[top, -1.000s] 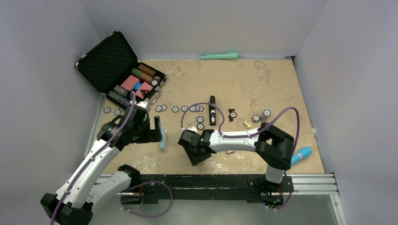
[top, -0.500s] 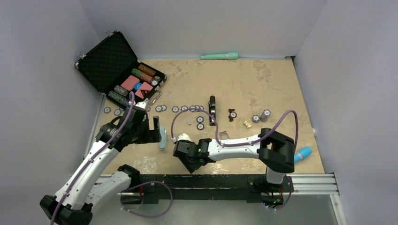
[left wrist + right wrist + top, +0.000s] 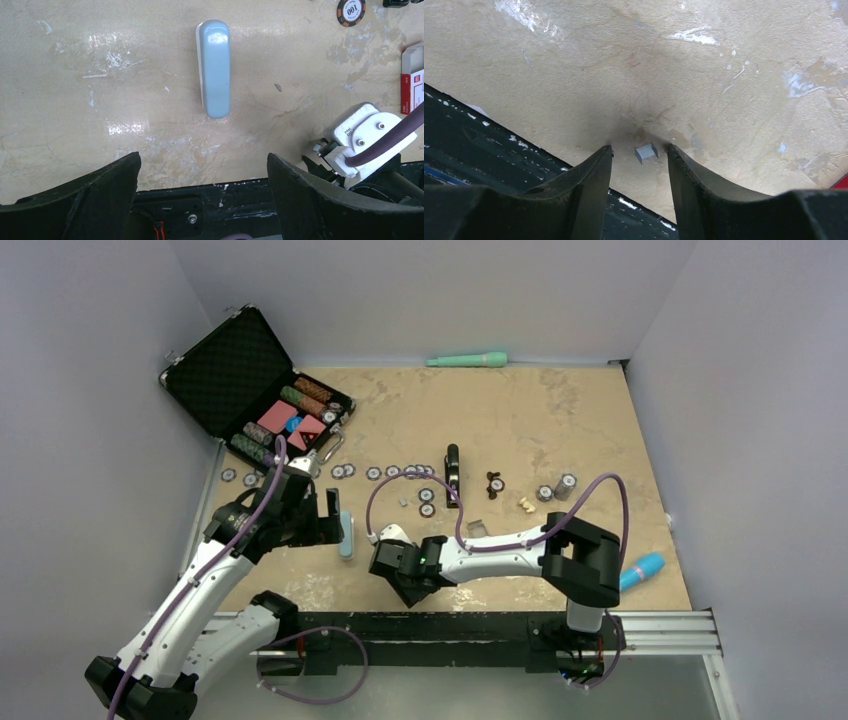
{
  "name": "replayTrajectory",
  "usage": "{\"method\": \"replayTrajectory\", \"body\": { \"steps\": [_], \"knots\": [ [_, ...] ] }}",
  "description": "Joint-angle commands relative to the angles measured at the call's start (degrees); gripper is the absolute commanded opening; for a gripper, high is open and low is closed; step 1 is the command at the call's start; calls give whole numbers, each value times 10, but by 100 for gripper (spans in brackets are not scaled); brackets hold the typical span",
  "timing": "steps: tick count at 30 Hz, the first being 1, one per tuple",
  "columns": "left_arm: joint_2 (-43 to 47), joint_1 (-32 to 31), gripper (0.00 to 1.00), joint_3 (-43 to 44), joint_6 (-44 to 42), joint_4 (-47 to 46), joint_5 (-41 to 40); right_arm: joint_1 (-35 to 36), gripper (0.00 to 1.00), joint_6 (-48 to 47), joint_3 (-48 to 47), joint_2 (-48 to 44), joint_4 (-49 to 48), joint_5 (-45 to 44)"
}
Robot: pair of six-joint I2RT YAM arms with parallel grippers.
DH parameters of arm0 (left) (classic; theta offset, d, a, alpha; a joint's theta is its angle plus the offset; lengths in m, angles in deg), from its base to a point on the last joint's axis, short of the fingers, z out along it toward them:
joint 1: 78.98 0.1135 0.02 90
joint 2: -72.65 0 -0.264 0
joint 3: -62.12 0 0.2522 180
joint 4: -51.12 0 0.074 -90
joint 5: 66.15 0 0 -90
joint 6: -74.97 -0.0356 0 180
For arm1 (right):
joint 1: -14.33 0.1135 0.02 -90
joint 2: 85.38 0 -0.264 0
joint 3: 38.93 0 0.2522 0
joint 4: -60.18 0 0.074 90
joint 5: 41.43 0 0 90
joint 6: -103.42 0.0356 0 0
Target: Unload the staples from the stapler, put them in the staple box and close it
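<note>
A poker chip (image 3: pixel 350 11) in the left wrist view reads "100". The white camera housing (image 3: pixel 362 125) on the right wrist carries print beginning "intel" (the lettering on the red-and-white box (image 3: pixel 413 77) is too small to read).

The left arm bends over the left side of the table (image 3: pixel 560 420). The left gripper (image 3: pixel 202 156) is spread wide and touches nothing, and a pale blue bar (image 3: pixel 215 67) lies just ahead of its fingers.

The right arm is folded low, its forearm running leftward along the near edge. The right gripper (image 3: pixel 639 151) points down, jaws partly parted on either side of the staples (image 3: pixel 646 152). These lie on the table by the near edge, with a gap on each side.

The stapler (image 3: pixel 452 472) lies near the table's middle, in a row of chips (image 3: pixel 400 472). At the far-left corner an open black case (image 3: pixel 225 365) holds chip stacks and red cards.
</note>
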Motion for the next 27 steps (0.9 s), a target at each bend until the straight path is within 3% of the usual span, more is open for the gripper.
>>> {"method": "replayTrajectory", "body": {
  "steps": [1,13,27],
  "knots": [
    [5,5,100,8,6,-8,-4,0,50,1,16,-2,-21,-20],
    [4,5,100,9,7,-6,-8,0,37,5,31,-5,-26,-16],
    [2,5,100,9,7,-6,-8,0,35,31,52,-30,-19,8]
  ]
}}
